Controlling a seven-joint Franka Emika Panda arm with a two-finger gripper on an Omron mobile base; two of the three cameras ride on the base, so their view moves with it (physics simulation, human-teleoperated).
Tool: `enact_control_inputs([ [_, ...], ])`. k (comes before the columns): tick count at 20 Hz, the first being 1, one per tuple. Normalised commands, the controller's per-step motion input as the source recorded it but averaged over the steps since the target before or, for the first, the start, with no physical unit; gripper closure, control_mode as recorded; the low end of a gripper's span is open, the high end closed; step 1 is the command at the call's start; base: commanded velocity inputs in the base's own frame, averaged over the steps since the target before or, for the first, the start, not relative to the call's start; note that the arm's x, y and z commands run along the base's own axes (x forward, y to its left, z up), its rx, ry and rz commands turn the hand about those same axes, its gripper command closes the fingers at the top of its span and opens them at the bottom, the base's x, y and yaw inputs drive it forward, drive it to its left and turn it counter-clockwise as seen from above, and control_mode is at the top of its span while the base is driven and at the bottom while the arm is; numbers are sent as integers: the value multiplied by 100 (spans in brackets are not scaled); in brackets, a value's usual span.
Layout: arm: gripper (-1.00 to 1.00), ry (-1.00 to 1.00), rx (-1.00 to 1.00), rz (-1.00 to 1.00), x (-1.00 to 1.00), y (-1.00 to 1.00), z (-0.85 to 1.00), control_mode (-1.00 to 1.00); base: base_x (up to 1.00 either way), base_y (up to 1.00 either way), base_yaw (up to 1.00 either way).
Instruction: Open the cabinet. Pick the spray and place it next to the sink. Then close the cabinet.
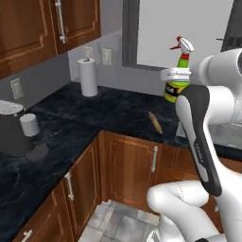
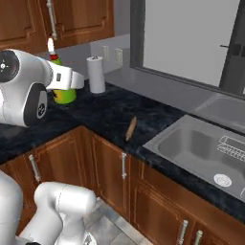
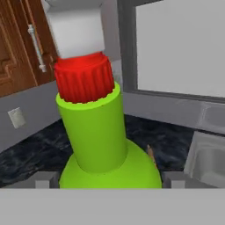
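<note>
Our claw (image 3: 105, 180) grips the spray (image 3: 99, 132) at its wide green body, a finger on each side, holding it upright above the dark counter (image 1: 113, 111), left of the sink (image 2: 201, 148). The cabinet (image 1: 71, 21) above stands closed.

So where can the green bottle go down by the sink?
The dark counter lies bare between the rolling pin and the sink, and behind the pin toward the paper towel roll. The spray sits between the jaws. The corner by the toaster and cup is crowded.
</note>
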Motion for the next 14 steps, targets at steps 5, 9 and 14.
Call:
enact_control_inputs([
  [5,100,0,0,0,0,0,0,100,8,-94,-69],
  [9,100,0,0,0,0,0,0,100,10,-100,-61],
  [14,100,0,0,0,0,0,0,100,55,-84,-17],
])
